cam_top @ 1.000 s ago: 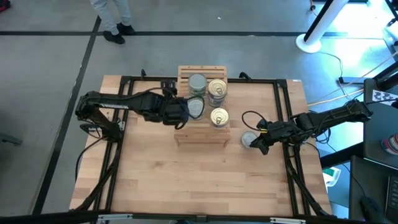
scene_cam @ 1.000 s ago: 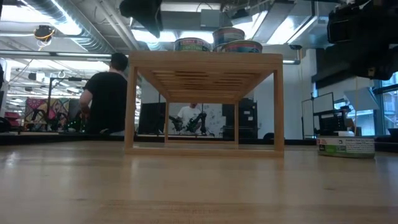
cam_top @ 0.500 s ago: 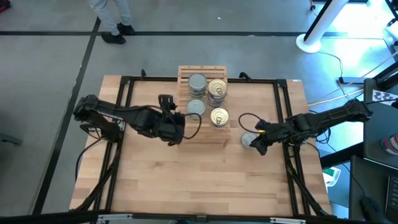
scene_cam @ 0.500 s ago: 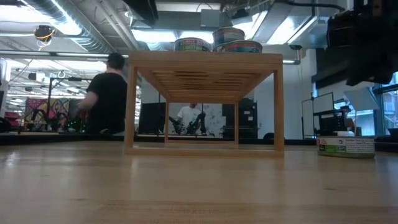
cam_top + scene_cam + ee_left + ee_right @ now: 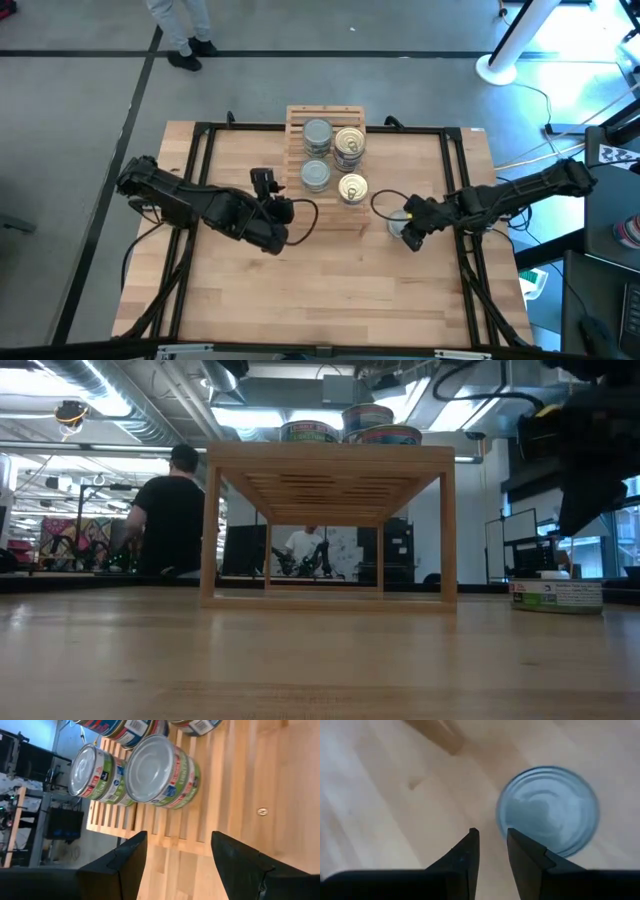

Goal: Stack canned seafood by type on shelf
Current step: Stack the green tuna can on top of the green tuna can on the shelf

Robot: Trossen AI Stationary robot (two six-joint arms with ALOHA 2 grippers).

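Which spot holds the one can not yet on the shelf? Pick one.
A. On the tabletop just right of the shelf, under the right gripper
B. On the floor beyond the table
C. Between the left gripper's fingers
A: the loose can sits on the tabletop beside the shelf, below the right gripper.

L pincer has pulled back off the shelf: 1 s ago it sat over the silver-top can at the shelf's left side, half hiding it; now it's over the tabletop just beside the shelf's front-left corner, fingers apart, nothing held. That can now shows in full, w/ a second silver-top can behind it. L arm has swung nearer the tabletop's front. R pincer has shifted a bit left, now over the lone can on the tabletop right of the shelf, covering more of it; in low view R arm sits lower. Person in background moved slightly.
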